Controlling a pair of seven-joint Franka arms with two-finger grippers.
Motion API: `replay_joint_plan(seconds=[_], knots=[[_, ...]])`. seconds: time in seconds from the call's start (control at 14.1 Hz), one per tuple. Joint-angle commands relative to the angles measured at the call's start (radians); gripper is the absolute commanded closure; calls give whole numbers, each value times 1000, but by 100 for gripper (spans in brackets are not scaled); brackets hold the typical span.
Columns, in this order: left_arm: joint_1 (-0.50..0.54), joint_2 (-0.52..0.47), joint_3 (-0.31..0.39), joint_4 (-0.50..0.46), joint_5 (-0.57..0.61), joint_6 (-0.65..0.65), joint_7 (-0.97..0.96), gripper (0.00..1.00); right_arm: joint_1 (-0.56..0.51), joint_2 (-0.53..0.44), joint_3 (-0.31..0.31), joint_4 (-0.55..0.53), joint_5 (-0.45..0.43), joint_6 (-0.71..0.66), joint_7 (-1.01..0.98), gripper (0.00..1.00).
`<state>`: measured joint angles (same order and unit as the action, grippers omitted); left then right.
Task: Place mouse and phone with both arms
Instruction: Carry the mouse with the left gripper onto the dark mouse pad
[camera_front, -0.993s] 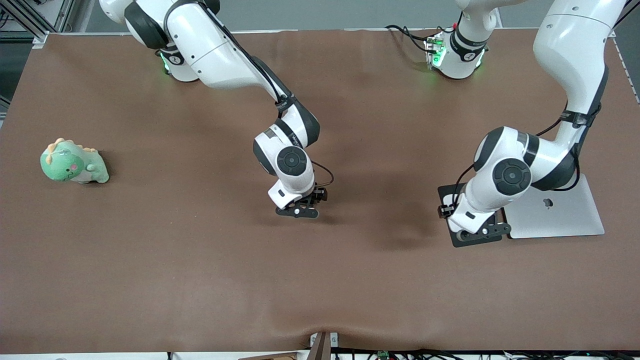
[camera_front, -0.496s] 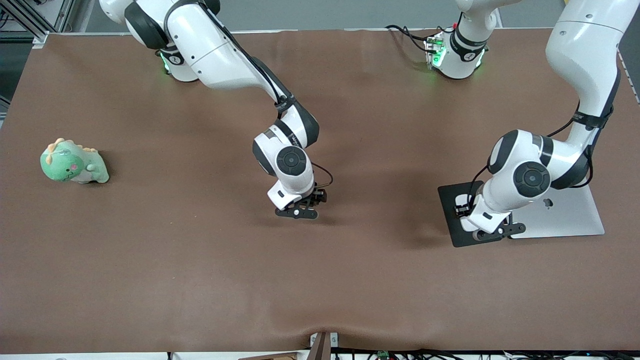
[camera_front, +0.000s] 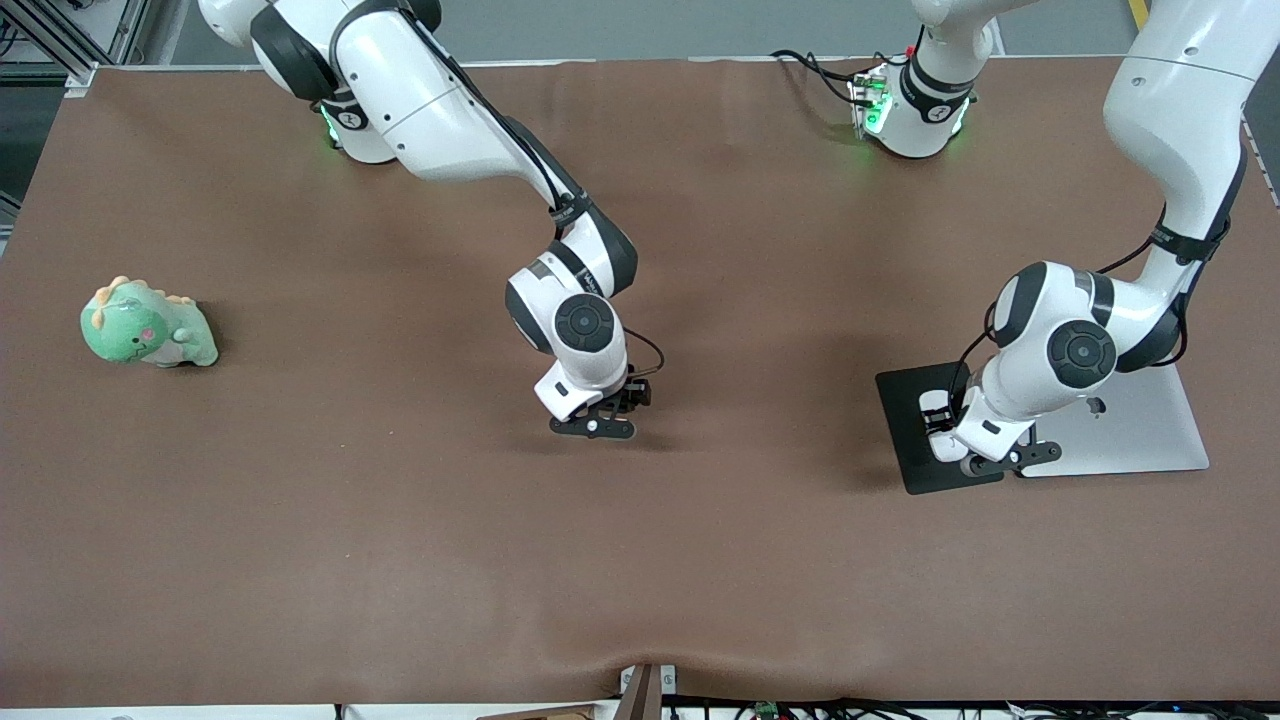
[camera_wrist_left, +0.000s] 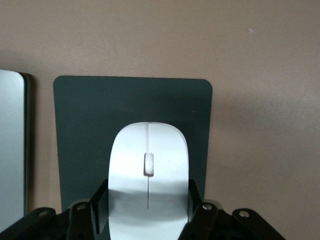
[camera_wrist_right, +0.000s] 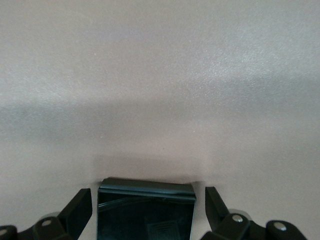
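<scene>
Two white arms reach over the brown table (camera_front: 300, 520): the left arm (camera_front: 1180, 130) bends down at its own end, the right arm (camera_front: 440, 110) toward the middle. A closed silver laptop (camera_front: 1130, 430) lies at the left arm's end, and just beside it, toward the right arm's end, lies the dark mouse pad (camera_wrist_left: 100, 120). The left gripper (camera_wrist_left: 148, 212) hangs low over that pad with its fingers closed on the sides of the white mouse (camera_wrist_left: 148, 175), whose long axis runs straight out from the wrist, its rounded end pointing away from the gripper. A green plush dinosaur (camera_front: 146, 324) sits well apart at the right arm's end. The right gripper (camera_wrist_right: 145, 207) is low at mid-table, its fingers standing slightly clear of the sides of the black phone (camera_wrist_right: 145, 212) between them.
</scene>
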<state>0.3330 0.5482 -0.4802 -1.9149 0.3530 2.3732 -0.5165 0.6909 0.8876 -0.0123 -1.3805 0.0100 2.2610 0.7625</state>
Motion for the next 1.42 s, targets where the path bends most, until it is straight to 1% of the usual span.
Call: replay_joint_plan(seconds=[0.0,0.07,0.14,0.21,0.28,0.35,0.57,0.64,0.78,0.92,1.06,1.21,1.35], knots=[[18,4,-8,-24,26,56,1,47,5,16,2,20,-15,5,31,0],[21,13,-8,-26,29,67,1,47,5,16,2,20,-13,5,35,12],[21,16,-6,-24,43,72,1,47,2,16,2,20,-10,3,38,49],[24,21,-3,-24,61,73,1,47,1,16,2,21,-4,3,50,80],[43,24,-3,-24,73,83,1,47,-7,16,3,23,8,3,67,96],[49,32,-3,-24,75,90,1,47,-10,13,3,23,21,2,76,100],[51,47,-3,-24,77,101,0,47,-33,-12,5,15,24,-9,69,100],[51,52,-3,-24,77,109,-2,47,-56,-41,12,5,27,-30,69,100],[52,64,-3,-26,77,118,0,47,-76,-111,14,1,33,-119,64,100],[52,68,-1,-26,77,127,0,46,-119,-168,14,0,33,-187,-9,100],[52,73,-1,-26,77,129,-2,46,-169,-235,15,-5,39,-300,-48,100],[52,79,0,-26,77,130,-2,45,-203,-307,15,-47,44,-360,-104,100],[52,82,2,-26,93,132,-2,45,-249,-370,15,-124,44,-363,-187,100]])
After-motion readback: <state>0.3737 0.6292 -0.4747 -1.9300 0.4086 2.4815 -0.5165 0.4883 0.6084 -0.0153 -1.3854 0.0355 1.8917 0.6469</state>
